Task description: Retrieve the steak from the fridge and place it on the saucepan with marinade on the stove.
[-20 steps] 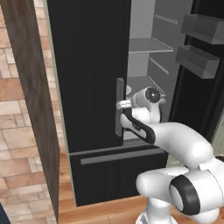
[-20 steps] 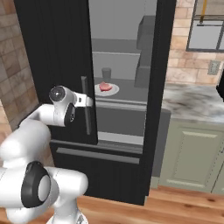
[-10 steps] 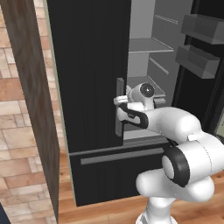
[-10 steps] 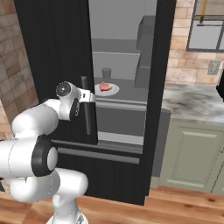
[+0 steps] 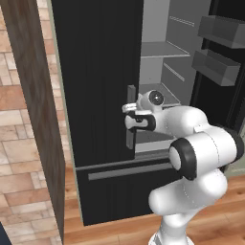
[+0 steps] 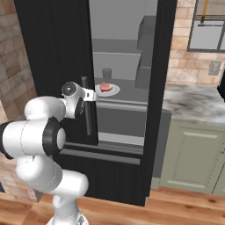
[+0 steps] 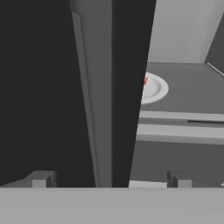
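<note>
1. One door of the fridge (image 6: 52, 52) stands open on its right side, so the grey shelves inside are exposed; judging by that, the opening step looks done or nearly done.
2. Nothing of the fetching has begun: the steak (image 6: 104, 86) lies on a round white plate (image 6: 115, 90) on a middle shelf (image 6: 127, 85), near that shelf's front edge and toward its left end, with a small grey cup (image 6: 106, 73) behind it.
3. Everything after that is left, by my reading: reaching in, taking the steak, carrying it to the stove and setting it in the saucepan.
4. At the edge of the closed left door, the hand (image 5: 128, 108) sits level with the grey bar handle (image 5: 130, 117) and just beside it; the arm is folded tight, elbow bulging out to the right of the base.
5. From the hand's own camera, the bar handle (image 7: 94, 96) runs upright between the two fingertips (image 7: 40, 178), which stand wide apart with nothing gripped.
6. Past the door edge in that same camera, the plate (image 7: 153, 87) shows, with a sliver of red meat (image 7: 145, 80) at the edge.
</note>
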### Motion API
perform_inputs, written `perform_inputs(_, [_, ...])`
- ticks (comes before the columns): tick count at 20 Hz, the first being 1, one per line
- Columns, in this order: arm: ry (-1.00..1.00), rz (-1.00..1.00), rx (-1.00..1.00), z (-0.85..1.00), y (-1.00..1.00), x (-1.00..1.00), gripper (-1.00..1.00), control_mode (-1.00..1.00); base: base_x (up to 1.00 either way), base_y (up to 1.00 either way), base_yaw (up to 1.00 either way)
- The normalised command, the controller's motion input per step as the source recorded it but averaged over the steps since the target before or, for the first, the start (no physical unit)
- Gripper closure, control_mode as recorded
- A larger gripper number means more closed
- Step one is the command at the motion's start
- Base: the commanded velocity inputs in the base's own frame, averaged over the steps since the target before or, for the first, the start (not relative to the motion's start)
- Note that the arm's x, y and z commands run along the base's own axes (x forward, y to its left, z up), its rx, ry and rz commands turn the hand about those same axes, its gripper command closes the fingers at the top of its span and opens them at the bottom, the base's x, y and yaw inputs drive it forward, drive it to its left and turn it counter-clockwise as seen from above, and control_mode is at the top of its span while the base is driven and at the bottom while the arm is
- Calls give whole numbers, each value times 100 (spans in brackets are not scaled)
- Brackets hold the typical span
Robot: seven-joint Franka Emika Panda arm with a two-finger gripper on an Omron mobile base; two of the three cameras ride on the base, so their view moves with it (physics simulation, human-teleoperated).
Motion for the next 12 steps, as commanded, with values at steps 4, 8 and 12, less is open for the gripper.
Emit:
perform_inputs(4, [0, 0, 0, -9, 0, 43, -100, -100, 0, 0, 0])
perform_inputs(8, [0, 0, 0, -10, 0, 43, -100, -100, 0, 0, 0])
perform_inputs(12, [0, 0, 0, -11, 0, 42, -100, -100, 0, 0, 0])
